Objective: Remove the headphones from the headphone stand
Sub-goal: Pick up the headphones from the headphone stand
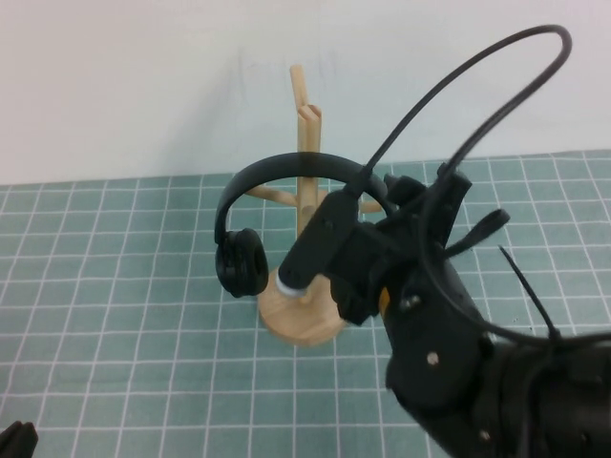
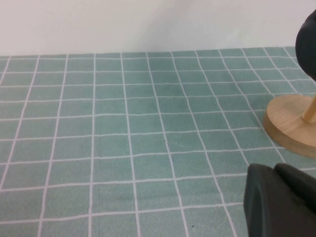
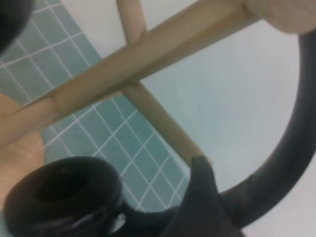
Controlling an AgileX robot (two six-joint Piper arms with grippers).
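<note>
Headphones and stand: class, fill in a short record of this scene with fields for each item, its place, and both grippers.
headphones: black, headband held over the stand's pegs
headphone stand: light wood, upright on the green checked mat
right gripper: at the headband beside the post
left gripper: low near the mat, apart from the stand

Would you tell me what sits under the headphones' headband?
The headphone stand sits under the headphones; the right gripper covers their right side. The left gripper waits at the table's near-left edge.
</note>
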